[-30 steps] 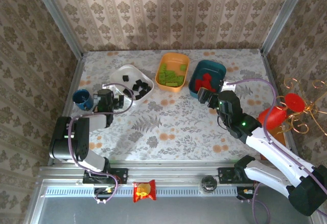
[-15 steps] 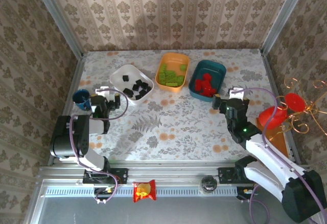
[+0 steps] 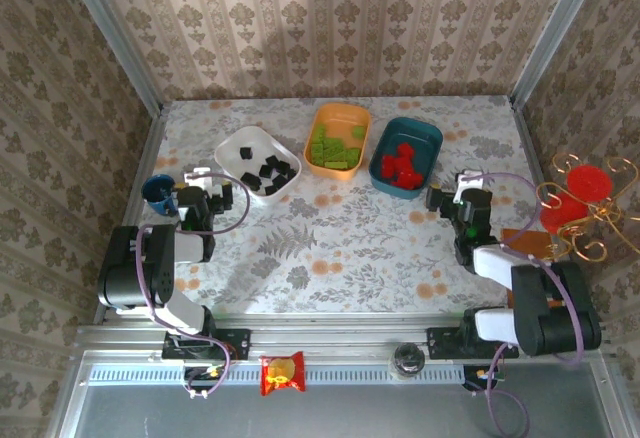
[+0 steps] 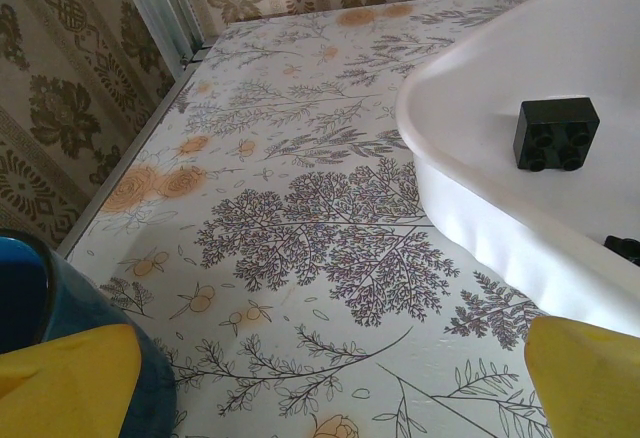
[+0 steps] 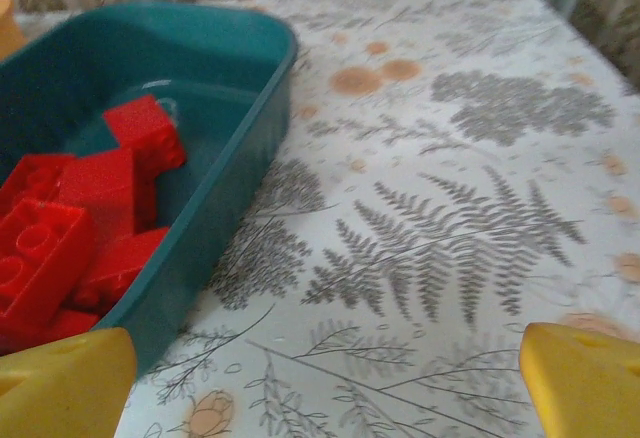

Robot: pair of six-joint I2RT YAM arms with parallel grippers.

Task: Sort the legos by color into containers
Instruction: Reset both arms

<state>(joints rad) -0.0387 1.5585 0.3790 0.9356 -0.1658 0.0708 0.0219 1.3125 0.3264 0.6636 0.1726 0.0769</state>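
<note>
Three trays at upper centre hold all the bricks I see: black bricks in the white tray, green bricks in the orange tray, red bricks in the teal tray. Sorting looks finished. My left jaws and right jaws are spread, empty.

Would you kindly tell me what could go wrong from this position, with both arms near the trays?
1. The left gripper is open, one finger right beside the blue cup and the other close to the white tray. A sideways swing might tip the cup or shove the tray.
2. The right gripper, also open, sits near the teal tray. Moving toward it could push the tray and jostle the red bricks.
</note>
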